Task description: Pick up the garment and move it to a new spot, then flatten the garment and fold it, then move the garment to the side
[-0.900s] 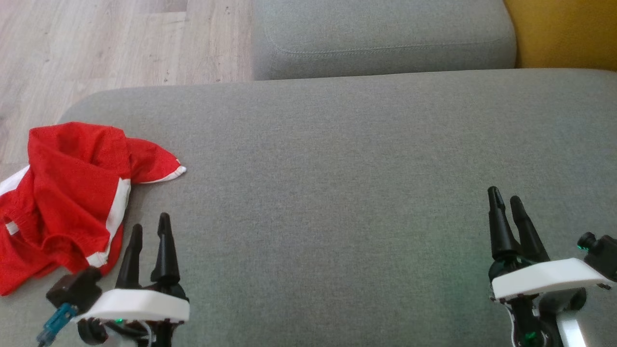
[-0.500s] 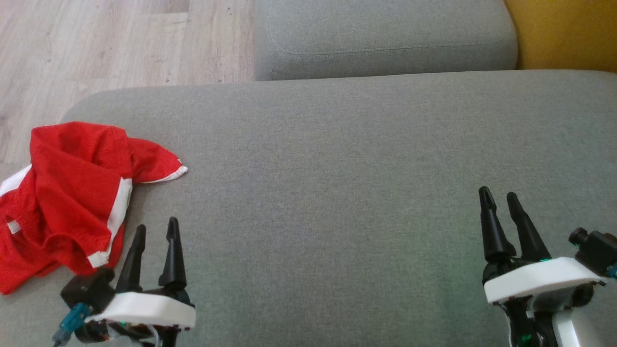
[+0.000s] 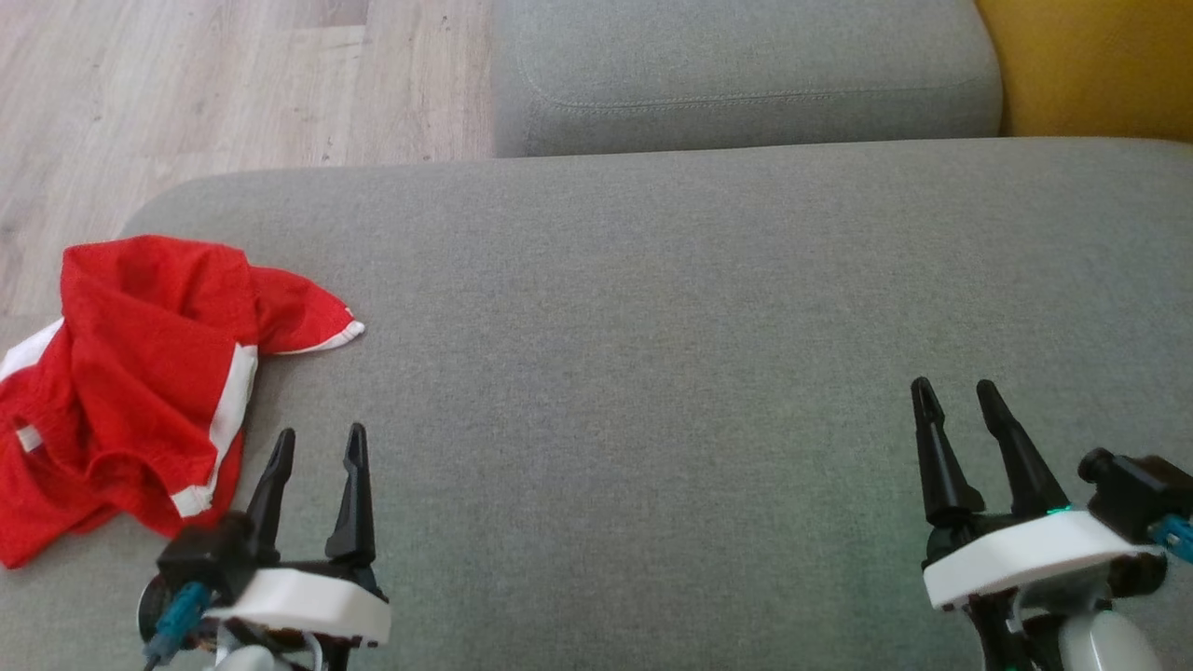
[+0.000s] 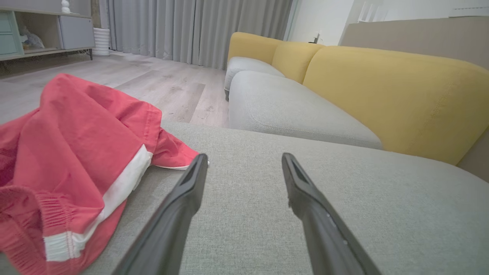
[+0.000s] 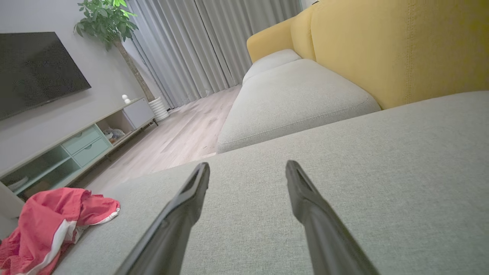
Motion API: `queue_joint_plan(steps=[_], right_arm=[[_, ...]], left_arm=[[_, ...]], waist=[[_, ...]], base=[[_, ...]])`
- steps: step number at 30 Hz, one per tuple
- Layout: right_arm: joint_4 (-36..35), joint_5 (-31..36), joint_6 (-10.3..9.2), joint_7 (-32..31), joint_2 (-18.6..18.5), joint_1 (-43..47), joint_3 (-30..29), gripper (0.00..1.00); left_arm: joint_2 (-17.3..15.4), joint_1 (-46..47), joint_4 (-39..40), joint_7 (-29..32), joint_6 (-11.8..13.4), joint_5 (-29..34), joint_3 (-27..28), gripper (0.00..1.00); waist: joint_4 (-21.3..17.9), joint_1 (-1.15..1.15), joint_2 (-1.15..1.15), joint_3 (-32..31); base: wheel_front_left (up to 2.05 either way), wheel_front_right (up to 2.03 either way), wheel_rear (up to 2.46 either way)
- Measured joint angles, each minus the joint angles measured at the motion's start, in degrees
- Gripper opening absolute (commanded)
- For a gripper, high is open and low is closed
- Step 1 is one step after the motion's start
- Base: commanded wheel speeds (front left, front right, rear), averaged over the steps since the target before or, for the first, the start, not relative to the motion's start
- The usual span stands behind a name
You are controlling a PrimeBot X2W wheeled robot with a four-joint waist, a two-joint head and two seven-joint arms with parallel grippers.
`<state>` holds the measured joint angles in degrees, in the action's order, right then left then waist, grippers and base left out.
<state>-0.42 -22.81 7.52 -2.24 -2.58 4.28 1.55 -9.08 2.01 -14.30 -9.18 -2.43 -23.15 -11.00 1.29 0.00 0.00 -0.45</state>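
The garment (image 3: 140, 391), red shorts with white side stripes, lies crumpled at the left end of the grey cushion (image 3: 652, 326). It fills the left of the left wrist view (image 4: 76, 160) and sits small at the lower left of the right wrist view (image 5: 49, 225). My left gripper (image 3: 319, 444) stands open just right of the garment's near edge, with nothing between its fingers. Far off at the lower right, my right gripper (image 3: 951, 395) is open too, over bare cushion. Both grippers' gaps show empty in the wrist views (image 4: 244, 158) (image 5: 247, 166).
A second grey seat cushion (image 3: 746, 75) lies beyond, with a yellow sofa back (image 3: 1090, 65) at the far right. Wooden floor (image 3: 214, 93) runs past the cushion's left and far edges. A TV stand (image 5: 76, 145), a plant and curtains stand across the room.
Both grippers have turned and shifted a little inward, the left one right and the right one left. The garment lies as before.
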Motion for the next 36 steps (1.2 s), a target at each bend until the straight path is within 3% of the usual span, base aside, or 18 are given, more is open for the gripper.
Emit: queue_joint_plan(steps=[30,36], right_arm=[[-4.44,16.41,0.0,-0.02,0.03,2.54,-0.07,1.0],[-4.39,15.96,0.0,0.22,0.03,2.96,-0.2,1.0]], left_arm=[[-1.14,-0.04,-1.59,-0.41,4.46,14.95,-0.7,1.0],[-1.1,-0.1,-1.59,0.12,4.44,13.92,-0.65,1.0]], waist=[[0.3,0.0,0.0,0.1],[0.23,0.0,0.0,0.21]], base=[[0.0,0.0,0.0],[0.0,0.0,0.0]])
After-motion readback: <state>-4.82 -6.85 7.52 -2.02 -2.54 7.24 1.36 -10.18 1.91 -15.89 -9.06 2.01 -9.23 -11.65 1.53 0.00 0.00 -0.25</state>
